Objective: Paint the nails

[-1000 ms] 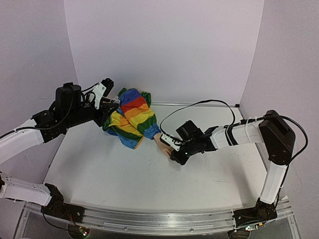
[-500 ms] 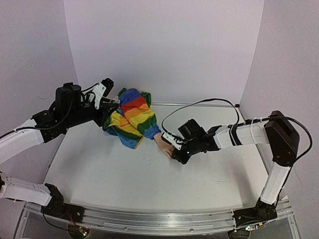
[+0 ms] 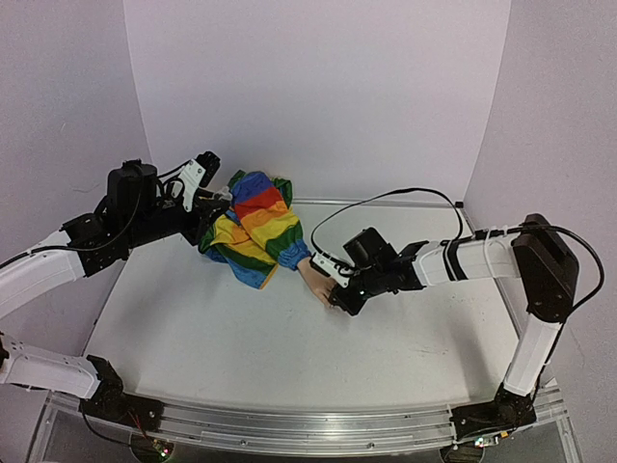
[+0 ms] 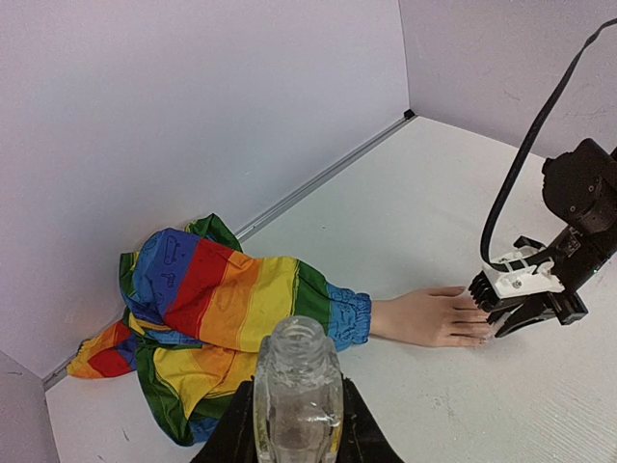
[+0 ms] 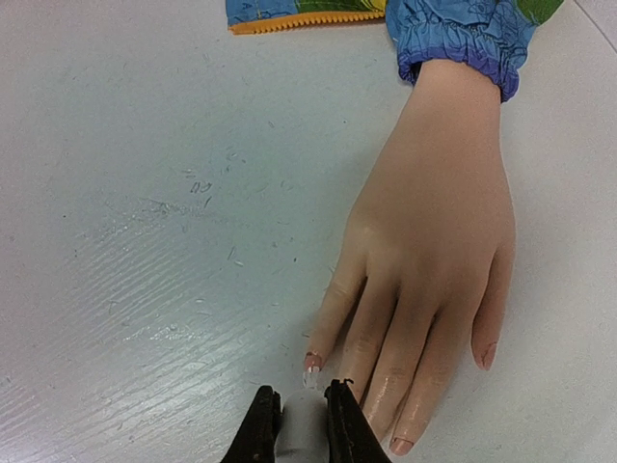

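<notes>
Pale lilac walls (image 3: pixel 318 96) closed in a white tabletop (image 3: pixel 241 357). Toward its back lay a peach-coloured mannequin hand (image 5: pixel 439 241), palm down, with its wrist tucked into a rumpled rainbow-striped fabric sleeve (image 3: pixel 253 227). Its tiny pale fingernails (image 5: pixel 313 361) pointed away from the sleeve toward the right gripper (image 5: pixel 301 429). That gripper's 2 black fingers were drawn narrow, almost touching, and their tips sat just beside the little fingertip. A small whitish speck showed between those tips and the nail, though whether anything was pinched there could not be told. The left gripper (image 4: pixel 297 429) hovered at the far left, on the sleeve's other side and well apart from the mannequin hand. It was clamped around a small clear bottle with an open neck (image 4: pixel 297 371), held upright. A black cable (image 3: pixel 386 201) arched over the right arm.
</notes>
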